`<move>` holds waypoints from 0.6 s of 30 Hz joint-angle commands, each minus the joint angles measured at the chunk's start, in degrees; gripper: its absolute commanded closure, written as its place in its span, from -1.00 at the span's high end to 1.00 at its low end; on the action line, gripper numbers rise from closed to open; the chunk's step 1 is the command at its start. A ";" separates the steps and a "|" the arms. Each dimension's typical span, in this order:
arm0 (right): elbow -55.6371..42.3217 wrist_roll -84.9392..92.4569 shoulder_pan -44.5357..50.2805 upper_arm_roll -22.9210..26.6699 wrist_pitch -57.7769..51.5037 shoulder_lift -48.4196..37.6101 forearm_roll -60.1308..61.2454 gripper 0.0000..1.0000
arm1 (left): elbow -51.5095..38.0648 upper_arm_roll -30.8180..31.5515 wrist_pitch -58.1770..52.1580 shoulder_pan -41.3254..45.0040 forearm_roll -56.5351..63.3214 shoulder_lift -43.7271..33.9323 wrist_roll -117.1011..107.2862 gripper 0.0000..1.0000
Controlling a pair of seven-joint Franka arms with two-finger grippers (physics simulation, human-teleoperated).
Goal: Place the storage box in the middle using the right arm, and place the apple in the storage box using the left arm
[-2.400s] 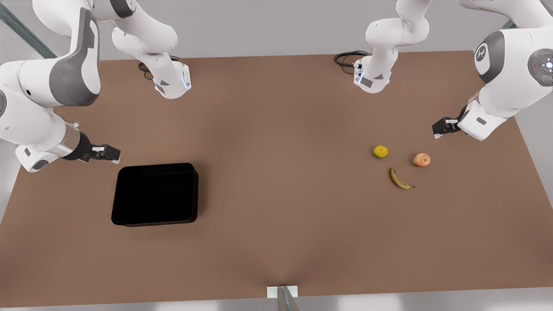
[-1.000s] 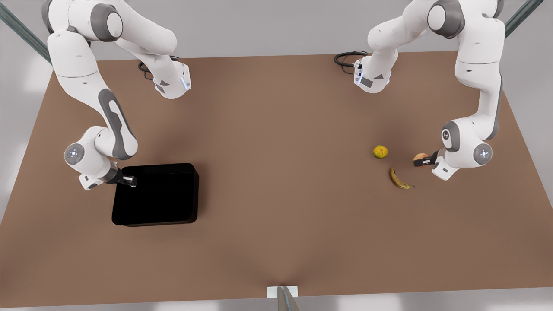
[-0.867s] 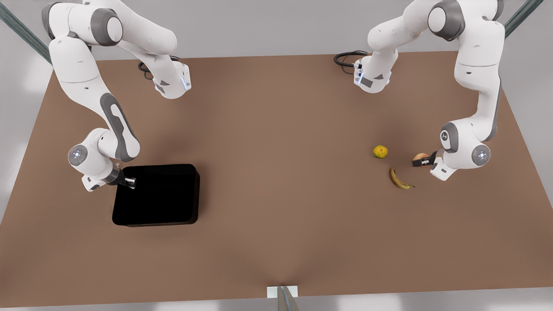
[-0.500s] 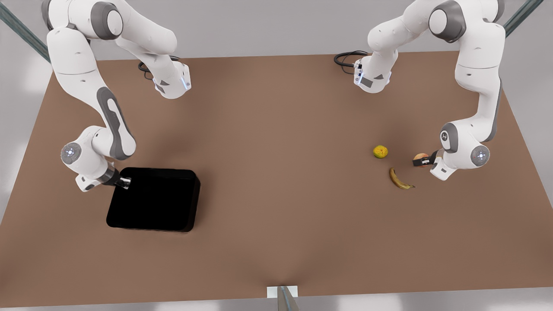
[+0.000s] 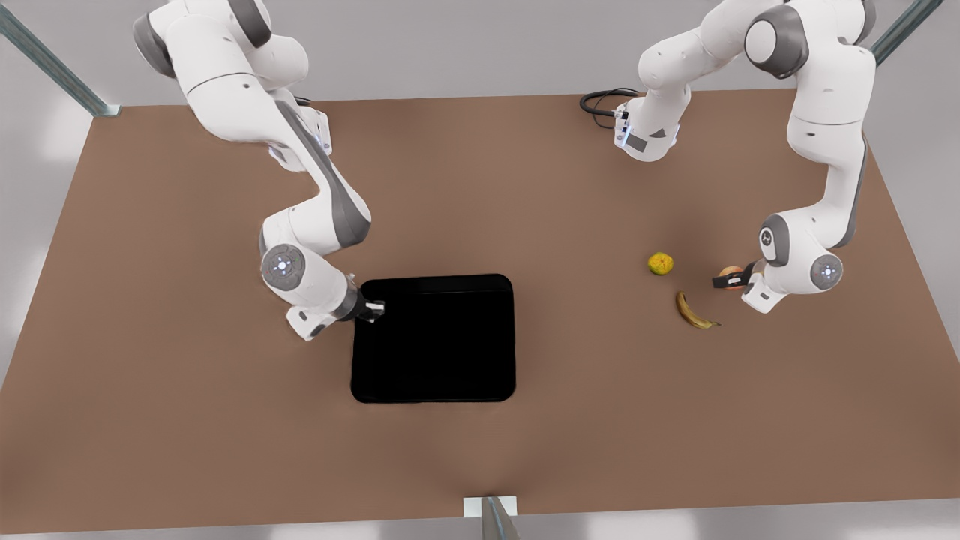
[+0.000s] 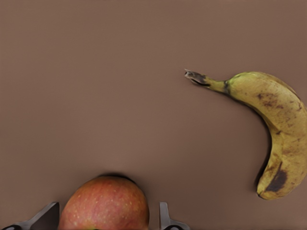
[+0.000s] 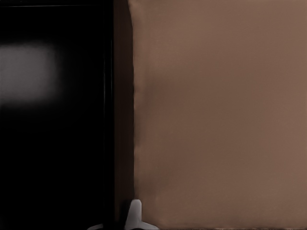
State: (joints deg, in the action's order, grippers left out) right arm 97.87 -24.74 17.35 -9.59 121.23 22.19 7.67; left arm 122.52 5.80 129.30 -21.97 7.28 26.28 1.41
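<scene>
We pinch the storage box [image 5: 435, 337] wall in our right gripper [image 5: 373, 308] to centre it, while our left gripper [image 5: 726, 280] stands open around the apple [image 6: 104, 203], ready for gripping.

front: high, facing both arm bases | left wrist: close over apple [image 6: 104, 203] | right wrist: close at storage box [image 7: 53, 120] wall

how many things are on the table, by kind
storage box: 1
apple: 1
yellow-green round fruit: 1
banana: 1
total: 4
</scene>
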 commanded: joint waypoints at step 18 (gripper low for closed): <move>-12.09 -6.90 9.82 0.18 -4.78 12.79 -5.48 1.00 | -0.18 0.00 0.08 0.00 0.02 0.88 0.09 0.66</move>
State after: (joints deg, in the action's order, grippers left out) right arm 85.52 -31.84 26.90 -9.41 114.92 34.15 1.92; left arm 122.35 5.80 129.37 -21.97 7.28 27.16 1.49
